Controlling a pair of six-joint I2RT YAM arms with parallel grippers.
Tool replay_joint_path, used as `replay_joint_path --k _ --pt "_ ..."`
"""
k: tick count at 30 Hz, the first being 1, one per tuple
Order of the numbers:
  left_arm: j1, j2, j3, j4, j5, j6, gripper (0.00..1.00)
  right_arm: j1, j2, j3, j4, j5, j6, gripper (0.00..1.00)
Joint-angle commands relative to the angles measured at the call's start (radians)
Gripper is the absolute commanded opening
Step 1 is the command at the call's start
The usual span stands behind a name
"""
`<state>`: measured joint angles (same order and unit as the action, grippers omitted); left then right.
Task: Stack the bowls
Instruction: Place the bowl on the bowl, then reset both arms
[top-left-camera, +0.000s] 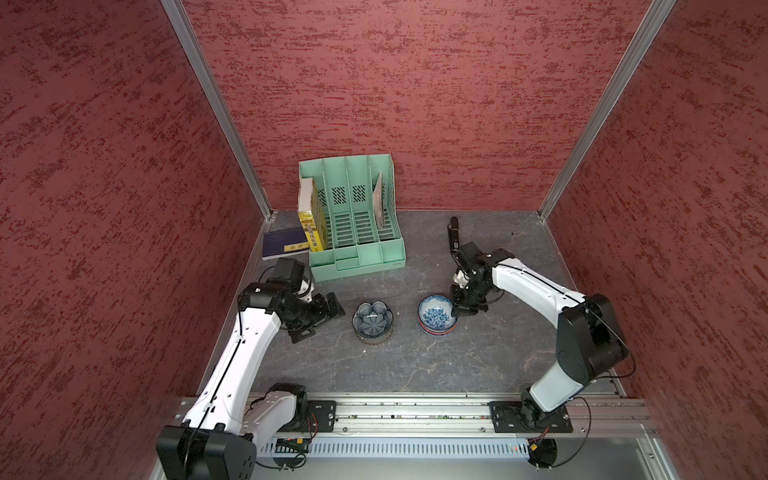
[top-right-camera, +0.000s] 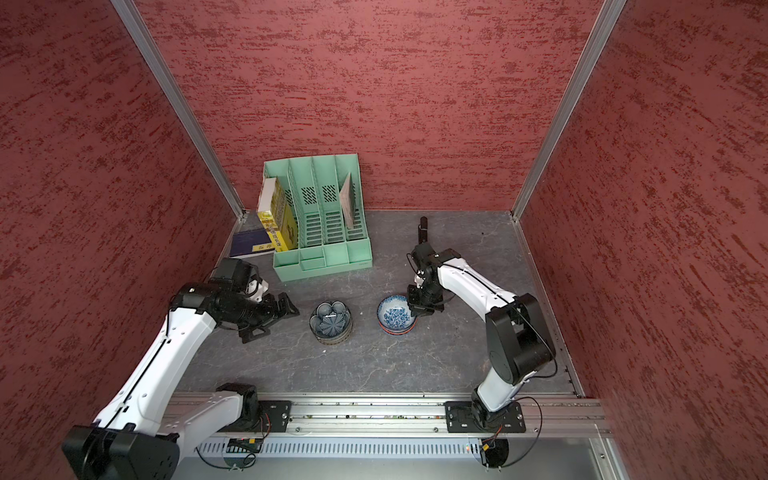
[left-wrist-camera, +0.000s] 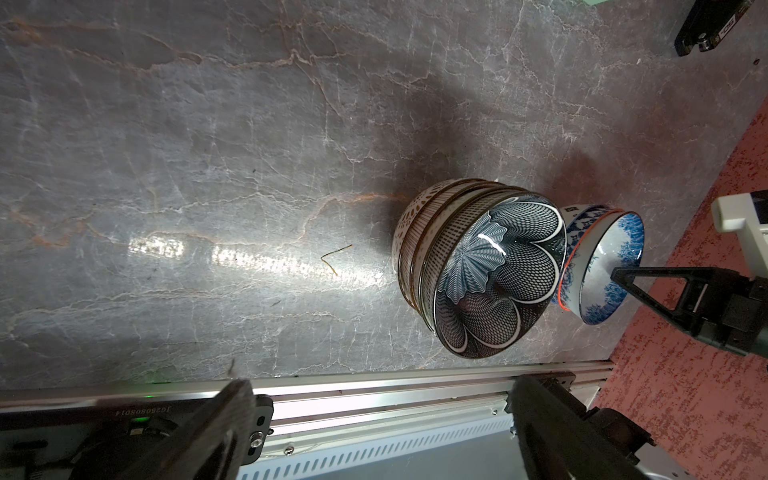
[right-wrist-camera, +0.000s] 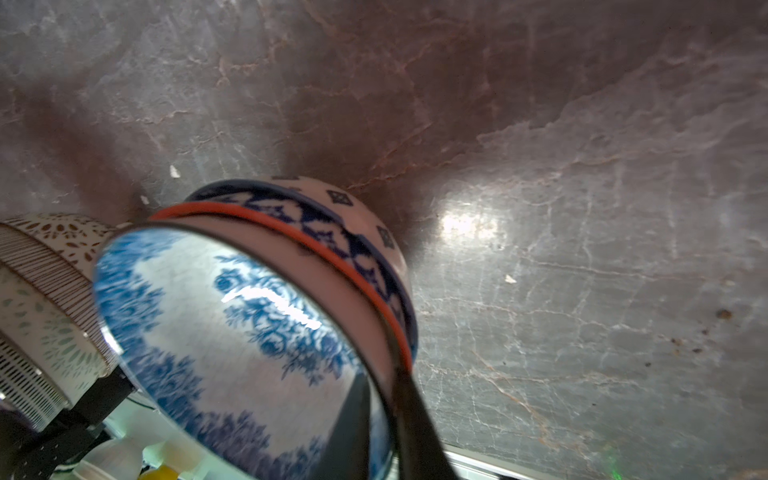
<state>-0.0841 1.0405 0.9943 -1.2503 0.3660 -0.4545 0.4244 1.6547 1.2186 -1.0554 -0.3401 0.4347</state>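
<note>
Blue-white floral bowl (top-left-camera: 436, 318): at 9 o'clock of right gripper (top-left-camera: 456, 311), rim between its jaws; whether clamped, cannot tell. Left gripper (top-left-camera: 322, 321) released, petal bowl (top-left-camera: 372, 323) at its 3 o'clock

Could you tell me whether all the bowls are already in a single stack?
No, two separate stacks stand apart, topped by the dark petal bowl and the blue floral bowl.

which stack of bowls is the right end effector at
The one topped by the blue-white floral bowl: the right end effector straddles its rim. The stack under the dark petal bowl is untouched.
</note>
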Motion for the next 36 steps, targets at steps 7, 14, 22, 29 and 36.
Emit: replay_joint_path --k 7,14,22,29,36 --pt "0.008 -0.006 -0.013 0.022 0.013 0.019 1.0 -0.006 -0.051 -0.006 0.01 -0.03 -0.017 0.48" --pt "0.007 -0.021 -0.01 0.023 -0.015 0.003 1.0 -0.006 -0.094 0.005 -0.004 -0.013 -0.025 0.51" --pt "0.007 -0.164 -0.07 0.35 -0.386 -0.015 1.0 -0.006 -0.277 0.093 0.114 0.333 0.001 0.72" --pt "0.022 -0.287 -0.373 0.953 -0.556 0.131 1.0 -0.021 -0.578 -0.209 0.61 0.877 -0.012 0.98" --pt "0.045 -0.143 -0.642 1.447 -0.678 0.251 1.0 -0.098 -0.581 -0.539 0.91 1.187 -0.116 0.98"
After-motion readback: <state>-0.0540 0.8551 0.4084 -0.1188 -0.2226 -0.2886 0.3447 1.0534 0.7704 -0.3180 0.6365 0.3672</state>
